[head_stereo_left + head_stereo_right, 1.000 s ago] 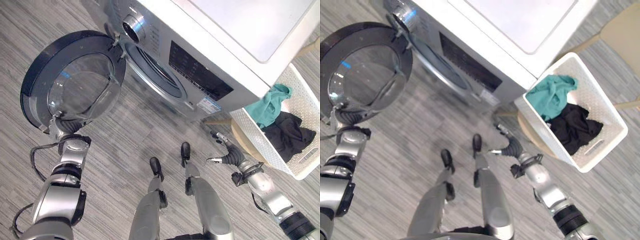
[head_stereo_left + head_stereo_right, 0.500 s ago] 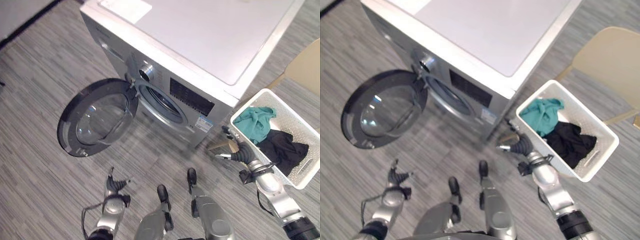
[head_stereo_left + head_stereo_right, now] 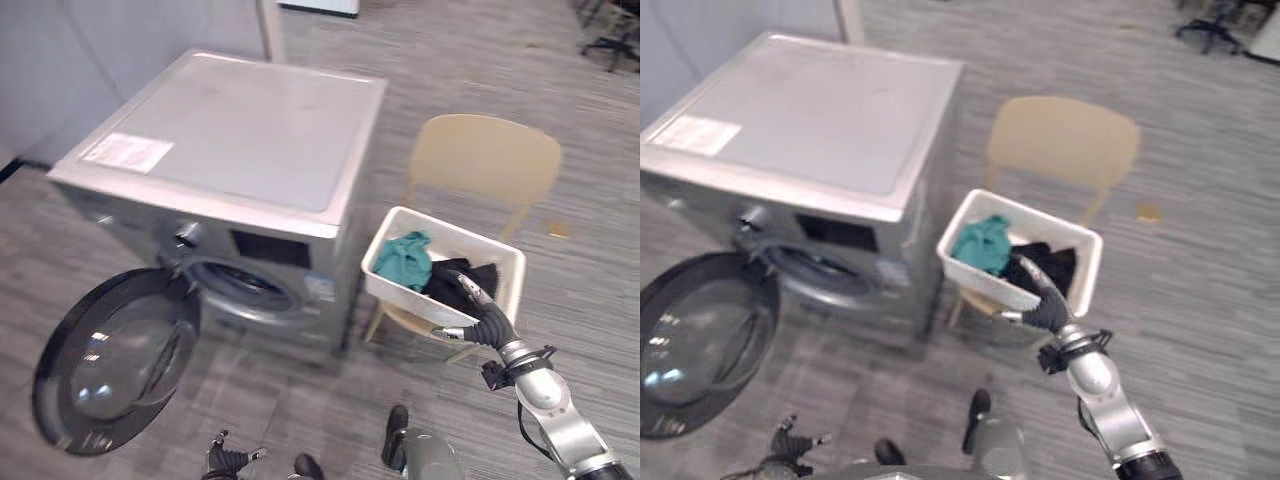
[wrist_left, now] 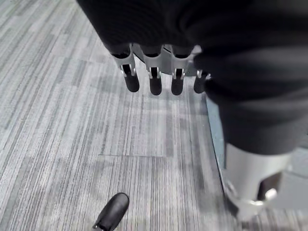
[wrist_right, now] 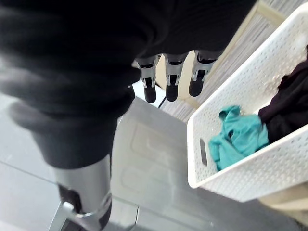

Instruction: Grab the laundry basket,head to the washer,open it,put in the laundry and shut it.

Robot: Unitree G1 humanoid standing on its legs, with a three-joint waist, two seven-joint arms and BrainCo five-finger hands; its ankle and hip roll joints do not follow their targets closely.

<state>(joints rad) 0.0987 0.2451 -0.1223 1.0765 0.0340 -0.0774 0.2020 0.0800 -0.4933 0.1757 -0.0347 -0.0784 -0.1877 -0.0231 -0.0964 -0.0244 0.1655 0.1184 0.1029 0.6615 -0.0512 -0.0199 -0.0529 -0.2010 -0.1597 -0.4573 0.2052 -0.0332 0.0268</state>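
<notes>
The white laundry basket (image 3: 395, 297) stands on a beige chair (image 3: 485, 160) to the right of the washer (image 3: 230, 130). In it lie a teal cloth (image 3: 403, 258) and a black cloth (image 3: 455, 278). My right hand (image 3: 488, 318) hovers open at the basket's near rim, above the black cloth; its fingers (image 5: 172, 86) are straight and hold nothing. The washer's round door (image 3: 110, 360) hangs wide open at the lower left, baring the drum opening (image 3: 245, 285). My left hand (image 3: 228, 462) is low over the floor, its fingers (image 4: 154, 84) straight.
Grey striped floor runs all round the washer and chair. The open door takes up the floor in front of the washer's left side. An office chair's base (image 3: 612, 40) shows far off at the back right.
The camera has swung up and back, so washer top, chair and basket show in full. My left hand left the door and moved sideways, still low. My right hand rose to the basket's rim.
</notes>
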